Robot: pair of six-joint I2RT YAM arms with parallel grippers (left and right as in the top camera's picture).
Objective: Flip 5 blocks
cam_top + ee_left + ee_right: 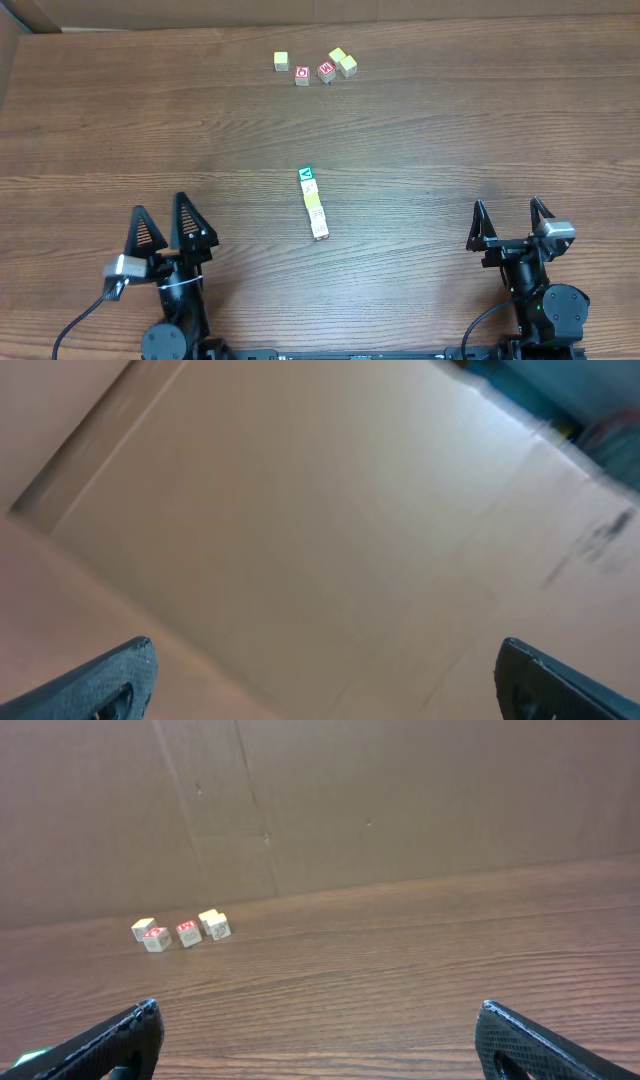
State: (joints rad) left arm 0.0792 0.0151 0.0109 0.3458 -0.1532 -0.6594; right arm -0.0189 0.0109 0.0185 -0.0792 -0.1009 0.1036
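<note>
Overhead, the left arm (170, 262) sits at the near desk (100, 120) edge, jaws apart and empty. A row of blocks (314, 203) lies mid-desk between both arms, its long axis running away from them, seemingly slightly nearer the left. Loose blocks (302, 75) cluster far back. The right arm (520, 265) sits likewise, jaws apart.
</note>
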